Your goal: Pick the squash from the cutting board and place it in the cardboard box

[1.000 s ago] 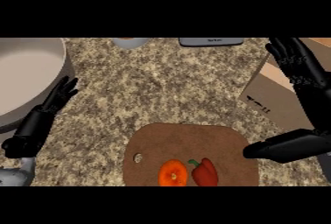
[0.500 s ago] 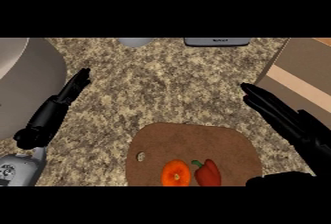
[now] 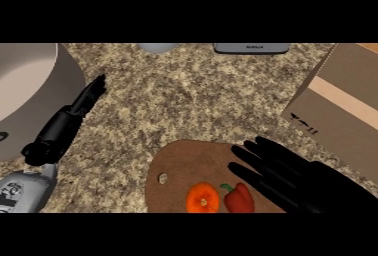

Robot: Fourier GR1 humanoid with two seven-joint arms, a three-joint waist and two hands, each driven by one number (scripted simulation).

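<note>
The squash [image 3: 201,198], round and orange, lies on the brown cutting board [image 3: 188,157] at the lower middle, close to a red pepper [image 3: 238,198] on its right. My right hand [image 3: 295,181] hovers over the board's right part with straight fingers pointing up and left, its palm just right of the pepper; it holds nothing. The cardboard box [image 3: 341,110] stands at the right edge, its brown flap striped with paler tape. My left hand [image 3: 65,126] is at the left with straight fingers pointing up and right, away from the board.
A large pot [image 3: 29,80] fills the upper left corner. At the counter's back edge are a grey round object [image 3: 157,47] and a flat grey device [image 3: 249,48]. Speckled granite counter [image 3: 192,95] lies between board, box and pot.
My right hand has come down and left, from beside the box to over the board's right side next to the pepper. The left hand has barely shifted.
</note>
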